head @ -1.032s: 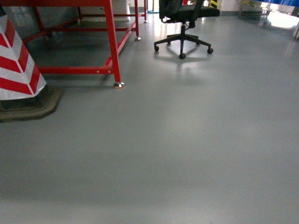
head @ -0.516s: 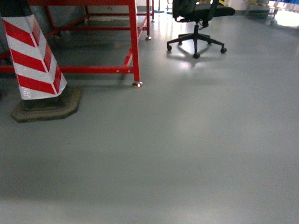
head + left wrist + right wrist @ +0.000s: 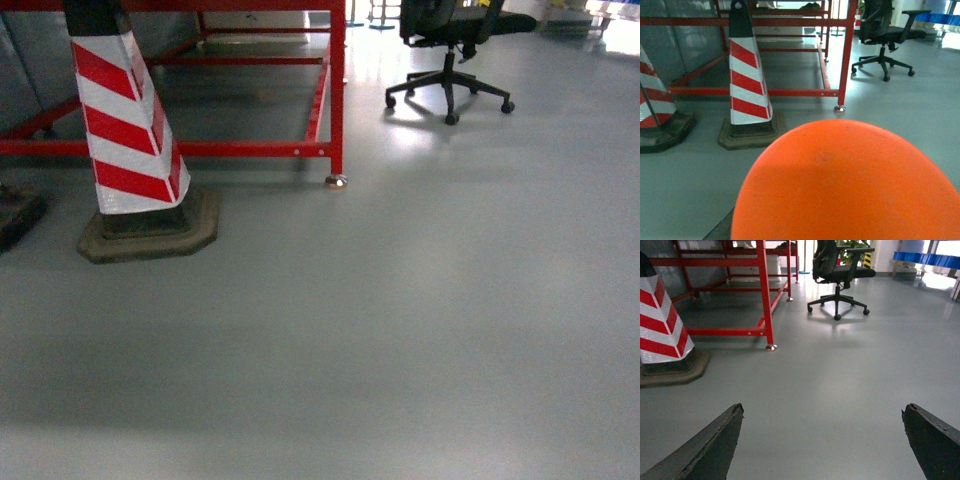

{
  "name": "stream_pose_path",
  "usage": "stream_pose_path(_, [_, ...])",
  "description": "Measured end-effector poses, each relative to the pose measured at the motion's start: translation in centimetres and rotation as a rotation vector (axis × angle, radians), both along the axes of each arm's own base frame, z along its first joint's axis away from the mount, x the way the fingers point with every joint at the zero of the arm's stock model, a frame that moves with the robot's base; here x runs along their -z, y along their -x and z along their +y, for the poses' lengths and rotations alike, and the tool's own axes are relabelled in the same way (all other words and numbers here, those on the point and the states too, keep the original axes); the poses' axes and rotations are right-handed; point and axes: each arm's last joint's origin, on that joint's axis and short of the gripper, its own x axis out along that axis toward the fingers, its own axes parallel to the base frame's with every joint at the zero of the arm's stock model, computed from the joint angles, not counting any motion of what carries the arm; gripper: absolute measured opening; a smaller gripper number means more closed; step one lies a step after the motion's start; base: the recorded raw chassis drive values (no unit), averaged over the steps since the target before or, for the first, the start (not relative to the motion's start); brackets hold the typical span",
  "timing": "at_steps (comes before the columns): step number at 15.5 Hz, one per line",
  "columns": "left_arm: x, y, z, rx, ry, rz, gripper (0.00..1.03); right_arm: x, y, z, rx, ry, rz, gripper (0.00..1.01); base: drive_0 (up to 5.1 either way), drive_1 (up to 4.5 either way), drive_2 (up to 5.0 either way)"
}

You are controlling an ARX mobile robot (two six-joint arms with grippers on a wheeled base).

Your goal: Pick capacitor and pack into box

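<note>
A large smooth orange rounded thing, the capacitor (image 3: pixel 850 185), fills the lower part of the left wrist view, held up off the floor right in front of the camera. It hides the left gripper's jaws; only a dark sliver of one finger (image 3: pixel 720 229) shows at the lower left. In the right wrist view my right gripper (image 3: pixel 822 409) stands open over bare grey floor, its two dark fingertips far apart and nothing between them. The box is out of view. Neither gripper shows in the head view.
A red-and-white striped cone (image 3: pixel 128 130) on a dark base stands at the left, beside a red metal frame (image 3: pixel 336 90). A second cone (image 3: pixel 652 100) is further left. A black office chair (image 3: pixel 450 40) stands behind. Grey floor (image 3: pixel 400 330) stretches ahead.
In the head view the cone, the red frame and the chair have all slid to the right; more of the cone and its base now shows.
</note>
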Motion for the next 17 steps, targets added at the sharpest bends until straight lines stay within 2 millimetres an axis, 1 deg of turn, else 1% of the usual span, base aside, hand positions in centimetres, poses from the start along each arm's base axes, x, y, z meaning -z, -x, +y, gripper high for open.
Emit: stream_pose_path(17, [-0.02, 0.00, 0.00, 0.001, 0.000, -0.002, 0.43, 0.00, 0.00, 0.00, 0.000, 0.000, 0.000, 0.98, -5.0, 2.48, 2.5])
